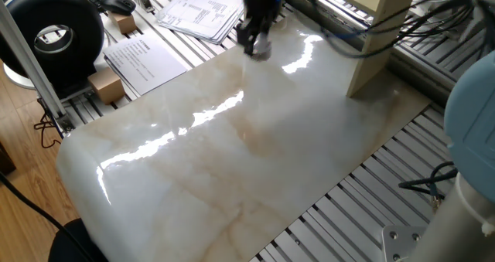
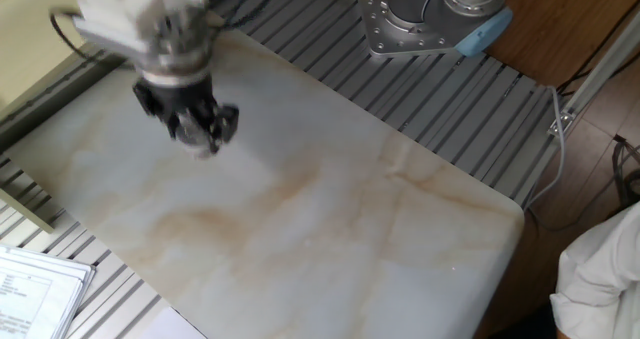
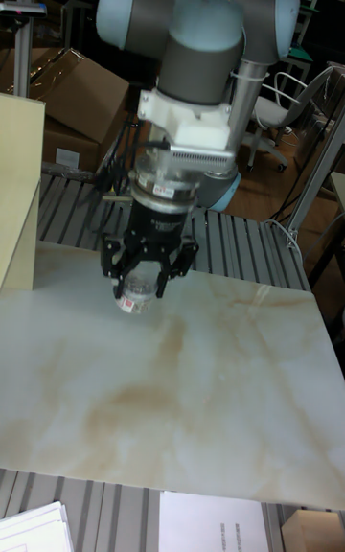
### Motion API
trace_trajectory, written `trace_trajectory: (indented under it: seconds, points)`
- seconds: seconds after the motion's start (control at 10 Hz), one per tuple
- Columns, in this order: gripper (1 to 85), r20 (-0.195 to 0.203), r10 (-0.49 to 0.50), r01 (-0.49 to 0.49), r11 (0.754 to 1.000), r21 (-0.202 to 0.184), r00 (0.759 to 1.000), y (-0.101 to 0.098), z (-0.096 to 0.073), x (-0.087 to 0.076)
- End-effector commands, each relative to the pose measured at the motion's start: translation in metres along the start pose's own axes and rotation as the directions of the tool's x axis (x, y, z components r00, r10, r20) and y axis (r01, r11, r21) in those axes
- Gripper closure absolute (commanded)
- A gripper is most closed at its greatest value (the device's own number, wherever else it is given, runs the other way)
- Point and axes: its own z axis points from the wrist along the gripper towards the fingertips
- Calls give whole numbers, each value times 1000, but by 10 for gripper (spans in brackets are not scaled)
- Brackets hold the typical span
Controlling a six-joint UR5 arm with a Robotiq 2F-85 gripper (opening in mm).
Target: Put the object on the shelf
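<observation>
My gripper (image 3: 137,297) is shut on the object (image 3: 135,295), a tiny clear jar with a pale label band, held above the marble tabletop (image 3: 182,389). In one fixed view the gripper (image 1: 259,47) hangs over the slab's far edge, blurred by motion, with the jar (image 1: 261,49) between its fingers. The other fixed view shows the gripper (image 2: 203,139) and jar (image 2: 205,142) near the slab's upper left. The shelf (image 1: 380,34) shows as a cream upright board to the right of the gripper, and as a pale board (image 3: 17,190) at the left edge in the tall fixed view.
Papers (image 1: 203,8) and a printed sheet (image 1: 145,62) lie on the grey slotted frame beyond the slab. A black round device (image 1: 54,32) and a small wooden block (image 1: 107,86) sit at the left. Cables (image 1: 363,42) trail near the shelf leg. The robot base (image 2: 435,14) stands at the far side.
</observation>
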Motion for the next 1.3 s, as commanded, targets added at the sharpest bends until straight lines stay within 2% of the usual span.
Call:
trace_trajectory:
  seconds: [0.0, 0.2, 0.3, 0.4, 0.5, 0.7, 0.8, 0.9, 1.0, 1.1, 1.2]
  points:
    - [843, 13, -8, 8, 1000, -25, 1000, 0, -27, 3]
    - [843, 70, -12, 14, 1000, -17, 997, -2, -27, -12]
    - [843, 70, -11, 9, 1000, 27, 998, -14, -26, -13]
    - [843, 59, -13, 10, 999, 40, 998, -23, -25, -8]
    - [843, 44, -29, 27, 998, 53, 999, -33, -38, 4]
    - [843, -22, -34, 34, 999, 35, 999, -43, -97, 30]
    - [843, -34, -48, 48, 999, 13, 998, -42, -123, 36]
    - [843, -33, -57, 56, 998, -21, 998, -39, -135, 36]
    - [843, -26, -54, 53, 998, -26, 998, -38, -133, 33]
    - [843, -19, -44, 43, 999, -9, 999, -42, -133, 31]
    - [843, -10, -40, 40, 999, 28, 999, -52, -133, 29]
